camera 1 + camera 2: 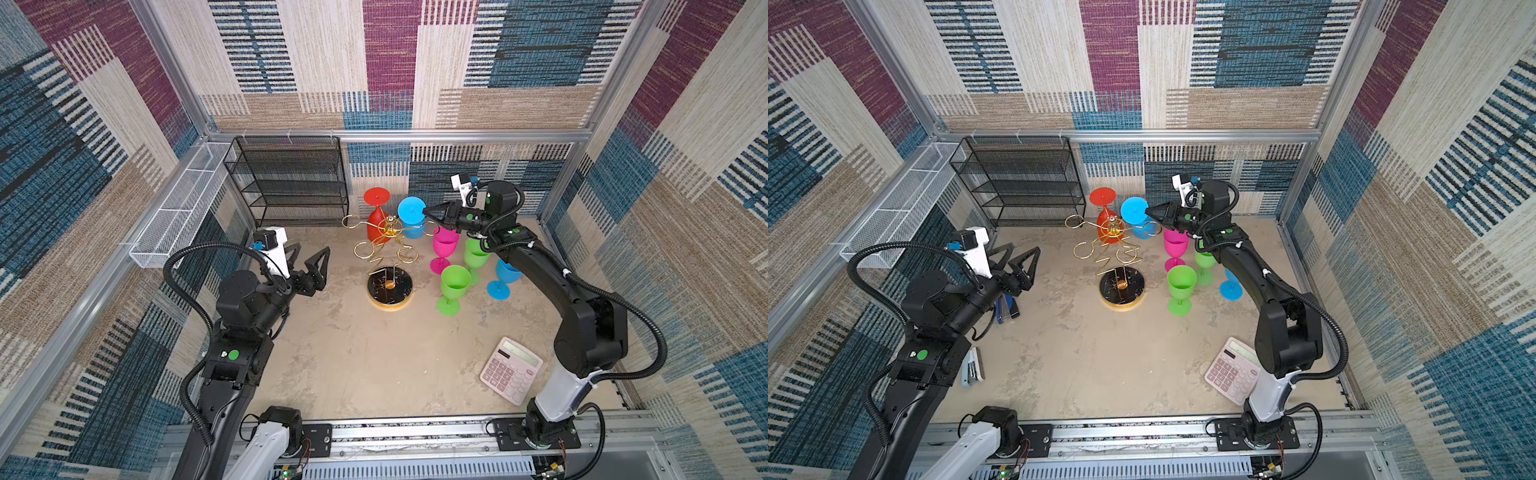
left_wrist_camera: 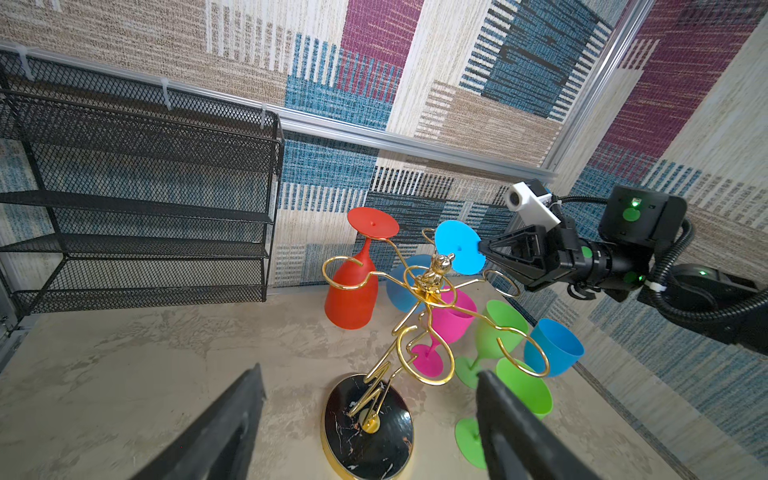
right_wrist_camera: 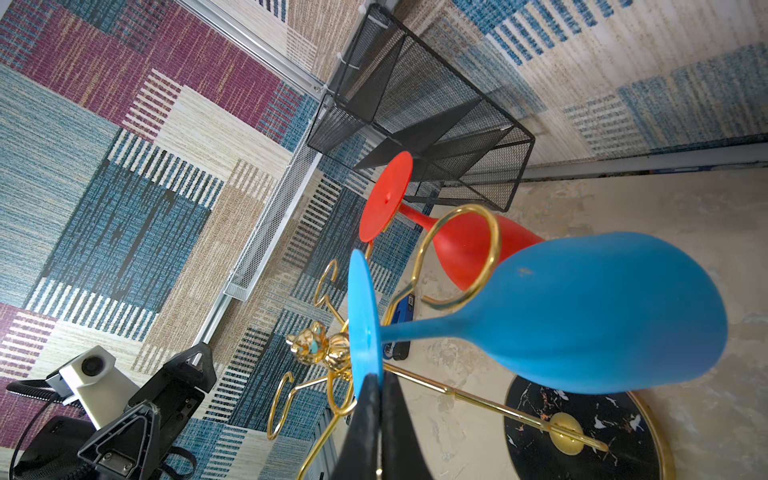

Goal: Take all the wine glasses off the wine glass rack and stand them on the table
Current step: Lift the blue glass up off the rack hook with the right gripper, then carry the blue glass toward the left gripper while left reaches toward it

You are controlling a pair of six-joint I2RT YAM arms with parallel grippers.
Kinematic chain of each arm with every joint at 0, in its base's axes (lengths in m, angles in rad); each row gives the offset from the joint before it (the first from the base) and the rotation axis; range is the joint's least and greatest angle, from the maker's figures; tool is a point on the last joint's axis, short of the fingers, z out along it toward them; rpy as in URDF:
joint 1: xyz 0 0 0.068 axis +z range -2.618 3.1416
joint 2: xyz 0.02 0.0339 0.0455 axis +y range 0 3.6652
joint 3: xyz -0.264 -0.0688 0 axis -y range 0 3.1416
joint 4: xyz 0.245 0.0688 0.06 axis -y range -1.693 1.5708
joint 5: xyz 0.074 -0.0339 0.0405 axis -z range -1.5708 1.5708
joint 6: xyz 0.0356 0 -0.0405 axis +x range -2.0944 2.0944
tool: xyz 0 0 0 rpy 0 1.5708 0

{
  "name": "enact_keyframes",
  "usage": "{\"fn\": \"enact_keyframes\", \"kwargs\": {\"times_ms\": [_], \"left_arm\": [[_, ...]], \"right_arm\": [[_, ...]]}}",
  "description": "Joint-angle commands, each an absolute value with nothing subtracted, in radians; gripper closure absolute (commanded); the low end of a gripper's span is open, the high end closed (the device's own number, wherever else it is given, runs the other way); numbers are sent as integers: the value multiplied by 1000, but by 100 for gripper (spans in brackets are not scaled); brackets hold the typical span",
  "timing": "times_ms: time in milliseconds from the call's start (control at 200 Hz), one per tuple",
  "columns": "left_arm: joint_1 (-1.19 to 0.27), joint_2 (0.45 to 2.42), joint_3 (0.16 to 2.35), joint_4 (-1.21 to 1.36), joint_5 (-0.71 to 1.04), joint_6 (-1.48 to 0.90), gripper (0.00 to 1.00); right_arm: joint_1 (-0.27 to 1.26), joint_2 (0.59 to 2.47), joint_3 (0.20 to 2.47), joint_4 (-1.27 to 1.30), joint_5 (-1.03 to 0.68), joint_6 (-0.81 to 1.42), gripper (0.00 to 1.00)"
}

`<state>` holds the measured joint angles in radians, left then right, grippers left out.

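Observation:
The gold wire wine glass rack [image 1: 390, 286] [image 1: 1121, 286] [image 2: 368, 428] [image 3: 582, 432] stands mid-table on its round black base. A blue wine glass [image 1: 411, 210] [image 1: 1133, 210] [image 2: 459, 247] [image 3: 602, 316] hangs upside down at the rack's far right side. My right gripper [image 1: 424, 212] [image 1: 1147, 211] [image 2: 481, 248] [image 3: 374, 380] is shut on the rim of its round foot. Its stem runs beside a gold loop; I cannot tell whether it is inside. A red wine glass [image 1: 376, 196] [image 1: 1102, 196] [image 2: 353, 291] [image 3: 384, 195] hangs from another loop. My left gripper [image 1: 313, 249] [image 1: 1025, 249] [image 2: 369, 372] is open and empty, left of the rack.
A pink glass [image 1: 444, 243], two green glasses [image 1: 455, 284] [image 1: 476, 253] and a blue glass [image 1: 507, 274] stand upright right of the rack, under my right arm. A pink calculator [image 1: 511, 370] lies front right. A black mesh shelf [image 1: 291, 178] and white basket [image 1: 178, 212] line the back left. A stapler [image 1: 971, 368] lies by my left arm.

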<state>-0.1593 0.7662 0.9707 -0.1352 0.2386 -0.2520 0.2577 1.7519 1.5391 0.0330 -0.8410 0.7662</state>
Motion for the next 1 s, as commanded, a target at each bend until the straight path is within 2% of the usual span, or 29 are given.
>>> {"fn": "enact_keyframes", "kwargs": {"times_ms": [0,396,686,992], "left_arm": [[-158,764,973,-115,240,-253,18],[-157,772,979,-115,238,-282,19],[-156,800,995,-80,274,-360,23],[-157,894,1093,-54,539,-439,35]], "right_arm": [[257,1729,1527,95,-808,777,100],[229,1679,1461,140,-748,795,100],[215,1644,1465,128,-686,764,100],[201,1520,1463,59,-561,650,100]]}}
